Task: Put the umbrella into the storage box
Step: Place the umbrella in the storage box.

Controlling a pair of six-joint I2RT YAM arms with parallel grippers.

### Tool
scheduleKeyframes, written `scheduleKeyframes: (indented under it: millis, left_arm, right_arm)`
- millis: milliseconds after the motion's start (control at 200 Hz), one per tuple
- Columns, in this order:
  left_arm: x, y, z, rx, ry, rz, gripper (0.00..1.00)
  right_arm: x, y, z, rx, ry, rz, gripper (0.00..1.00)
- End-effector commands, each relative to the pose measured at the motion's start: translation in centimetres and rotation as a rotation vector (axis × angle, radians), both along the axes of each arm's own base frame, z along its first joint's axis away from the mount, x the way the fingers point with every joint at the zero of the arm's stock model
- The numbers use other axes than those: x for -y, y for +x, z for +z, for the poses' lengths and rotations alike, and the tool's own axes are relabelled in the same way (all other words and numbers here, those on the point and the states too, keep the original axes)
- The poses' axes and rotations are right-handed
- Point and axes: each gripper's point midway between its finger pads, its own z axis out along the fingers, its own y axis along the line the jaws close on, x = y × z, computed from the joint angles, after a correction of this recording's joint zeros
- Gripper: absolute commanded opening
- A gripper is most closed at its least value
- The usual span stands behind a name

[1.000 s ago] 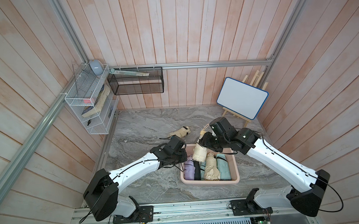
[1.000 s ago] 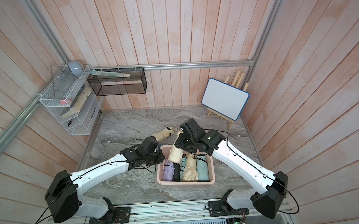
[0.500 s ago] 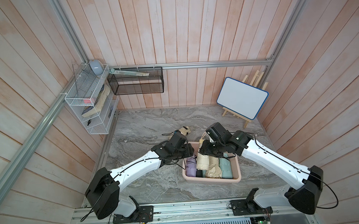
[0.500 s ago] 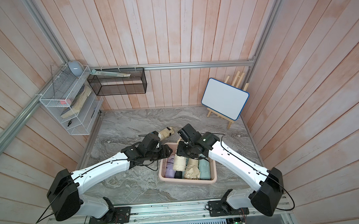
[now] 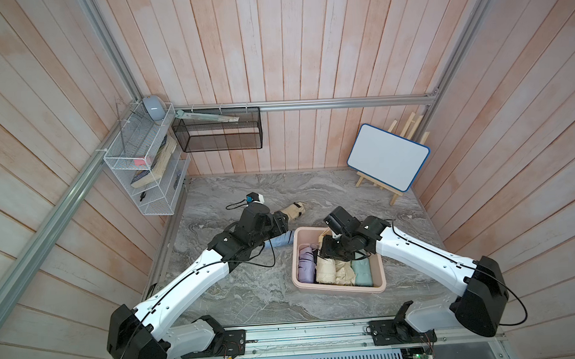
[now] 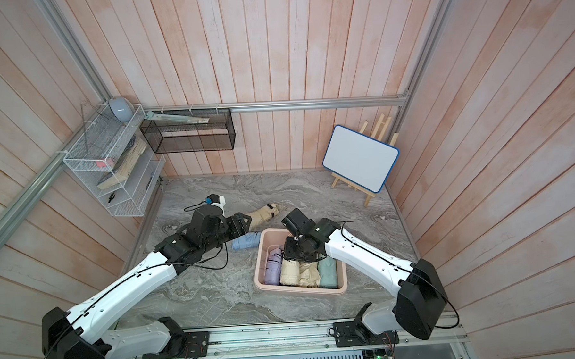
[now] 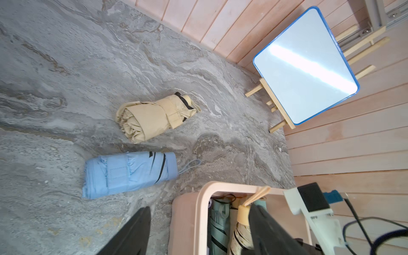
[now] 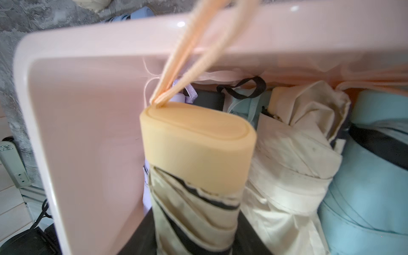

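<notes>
marble tabletop [image 5: 251, 295]; storage box [image 5: 341, 288] near 5 o'clock. right gripper [image 5: 331, 251] clamps the cream umbrella [image 8: 198, 154] inside the box, handle toward 12, probably to wedge it beside the packed umbrellas [image 5: 361, 270]. left gripper [image 7: 198, 220] gapes empty at the box's 10 o'clock corner.

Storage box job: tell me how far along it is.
Done: folded umbrellas, a lilac umbrella and a mint umbrella among them, lie in the storage box. In hand: the right gripper holds a cream umbrella inside the box. Left: the light blue umbrella and the beige umbrella lie on the table, near the open, empty left gripper.
</notes>
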Motion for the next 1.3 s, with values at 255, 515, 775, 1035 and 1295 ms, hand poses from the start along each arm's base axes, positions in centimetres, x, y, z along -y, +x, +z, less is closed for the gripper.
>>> scheduleKeyframes:
  millis: [255, 515, 775, 1035, 1295]
  left_arm:
    - [-2.4, 0.1, -1.1, -0.015, 0.06, 0.025, 0.76]
    - [-2.9, 0.2, -1.5, -0.024, 0.065, 0.037, 0.76]
    - [-3.1, 0.9, -1.4, -0.022, 0.095, 0.037, 0.76]
    - [-3.5, 2.2, -1.2, -0.006, 0.118, 0.039, 0.76]
    - [-2.4, 4.4, -0.7, 0.065, 0.189, -0.061, 0.76]
  right_arm:
    - [-0.2, 1.0, -3.0, 0.028, -0.029, -0.026, 0.32]
    - [1.3, 1.2, -4.9, 0.037, -0.1, -0.068, 0.47]
    - [2.1, 1.6, -4.4, 0.076, -0.124, -0.09, 0.64]
    - [2.5, 2.3, -0.8, 0.177, -0.082, -0.104, 0.76]
    - [2.2, 3.7, 5.4, 0.41, 0.066, -0.091, 0.75]
